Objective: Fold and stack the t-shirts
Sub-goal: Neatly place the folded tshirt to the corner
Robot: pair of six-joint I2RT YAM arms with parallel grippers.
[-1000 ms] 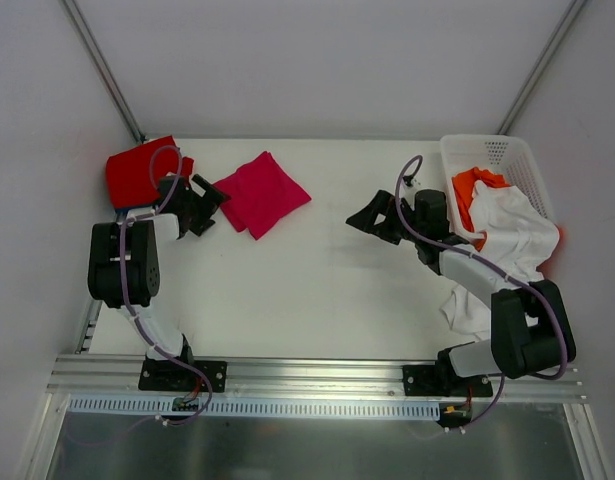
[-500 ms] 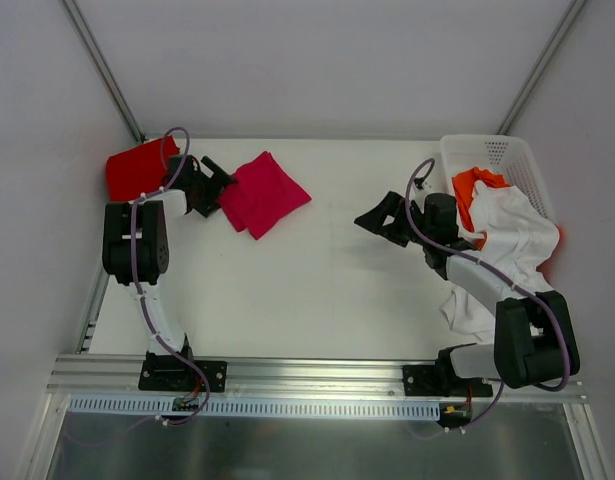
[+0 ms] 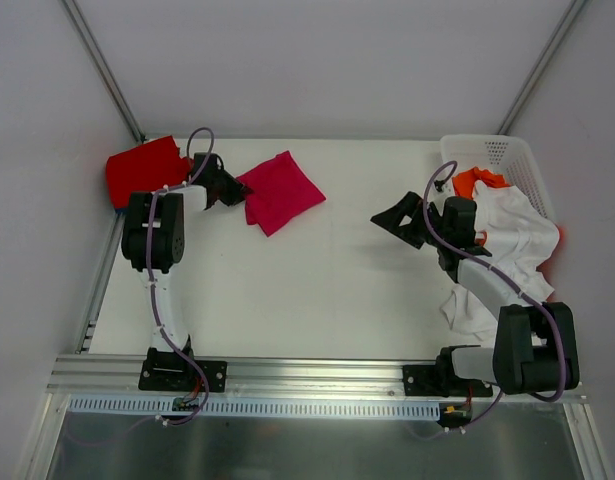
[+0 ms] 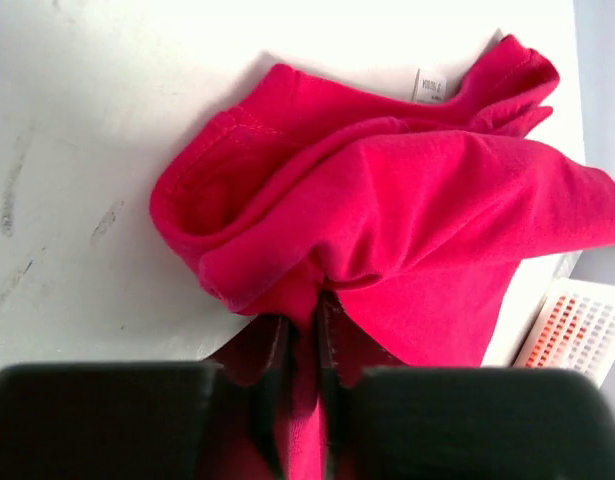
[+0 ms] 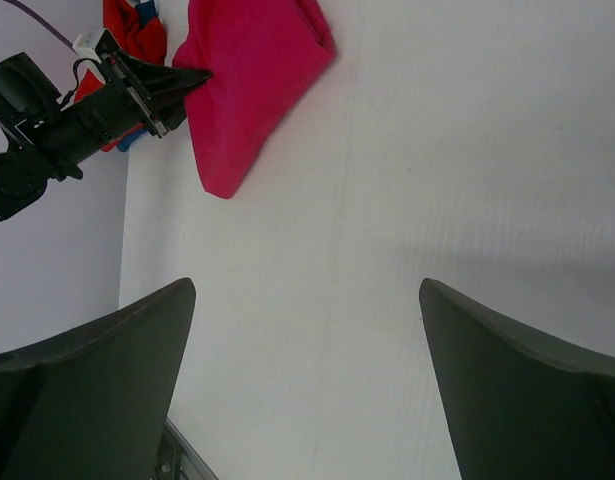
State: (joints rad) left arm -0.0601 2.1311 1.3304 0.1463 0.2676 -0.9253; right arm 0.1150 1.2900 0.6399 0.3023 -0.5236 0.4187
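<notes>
Pink t-shirt (image 3: 283, 192) lay folded at far left of counter (image 3: 317, 290), left pincer (image 3: 241, 190) clenched on its left edge. Red t-shirt (image 3: 139, 170) sat in the far-left corner, so stacking looked pending. Right pincer (image 3: 391, 218) was released and empty. White t-shirt (image 3: 515, 235) and orange t-shirt (image 3: 475, 184) spilled unfolded from basket (image 3: 507, 150), far right: most work left.

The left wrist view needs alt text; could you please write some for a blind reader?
The left gripper is pinched shut on the near edge of a crumpled crimson-pink t-shirt on the white table. A small white neck tag shows at its far edge, and a corner of a white lattice basket peeks in at lower right.
</notes>
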